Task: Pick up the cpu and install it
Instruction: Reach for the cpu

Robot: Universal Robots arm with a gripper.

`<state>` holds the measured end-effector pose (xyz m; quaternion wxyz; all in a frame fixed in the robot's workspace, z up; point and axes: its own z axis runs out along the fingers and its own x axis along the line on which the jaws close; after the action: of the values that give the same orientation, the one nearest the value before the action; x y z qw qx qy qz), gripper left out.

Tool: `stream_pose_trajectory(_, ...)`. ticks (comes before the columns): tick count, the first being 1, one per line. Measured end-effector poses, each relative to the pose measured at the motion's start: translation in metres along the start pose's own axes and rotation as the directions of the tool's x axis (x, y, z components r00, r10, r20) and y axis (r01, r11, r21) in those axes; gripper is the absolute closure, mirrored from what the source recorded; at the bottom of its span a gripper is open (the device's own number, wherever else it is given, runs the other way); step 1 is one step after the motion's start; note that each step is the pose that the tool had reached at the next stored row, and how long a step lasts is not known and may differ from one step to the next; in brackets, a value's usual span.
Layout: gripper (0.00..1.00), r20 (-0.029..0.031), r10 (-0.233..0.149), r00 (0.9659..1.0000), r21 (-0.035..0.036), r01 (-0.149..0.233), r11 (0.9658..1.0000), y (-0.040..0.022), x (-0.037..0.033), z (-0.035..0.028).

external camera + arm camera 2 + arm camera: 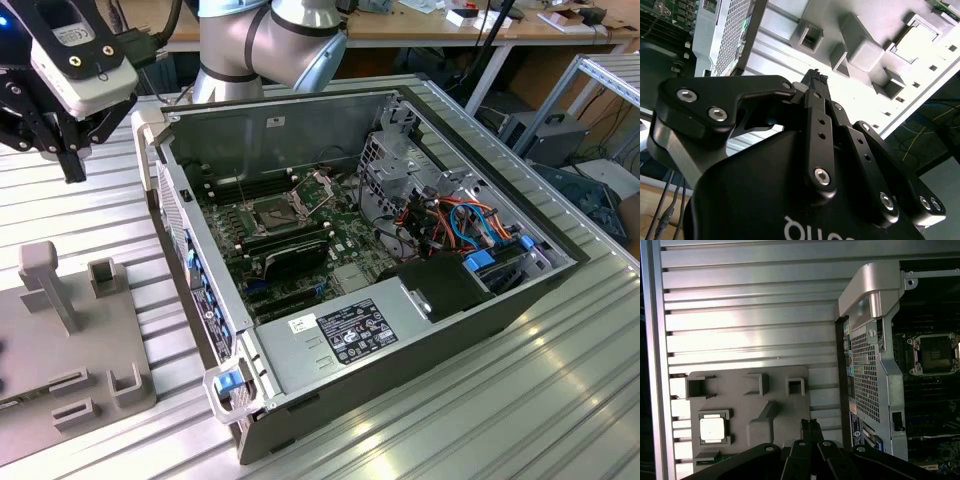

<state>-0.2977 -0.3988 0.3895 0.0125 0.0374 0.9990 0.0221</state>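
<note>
The cpu (pixel 712 429) is a small silver-grey square lying flat in a pocket of the grey fixture block (pixel 747 405) on the ribbed table. In the second wrist view it shows as a pale square (pixel 916 42) in the same block. My gripper (pixel 72 165) hangs well above the table, beyond the fixture block (pixel 70 340) and at the exterior view's left of the open computer case (pixel 400 300). Its black fingers (pixel 811 426) are shut together with nothing between them, and off to one side of the cpu. The motherboard socket (pixel 275 212) stands open, its metal frame (pixel 320 185) swung up.
A long black expansion card (pixel 288 250) sits just in front of the socket. Cables and a drive bay (pixel 470 225) fill the case's right side. The case's side wall (pixel 867 375) rises between fixture and socket. The robot's base (pixel 270 45) stands behind the case.
</note>
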Motion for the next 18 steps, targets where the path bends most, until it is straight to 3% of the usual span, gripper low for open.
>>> stream_pose_trajectory(7,0.89,0.0001,0.0,1.0,0.0,0.0,1.0,-0.0004,0.0033,0.0038)
stream_pose_trajectory(18,0.89,0.0,0.0,1.0,0.0,0.0,1.0,-0.0005,0.0042,0.0041)
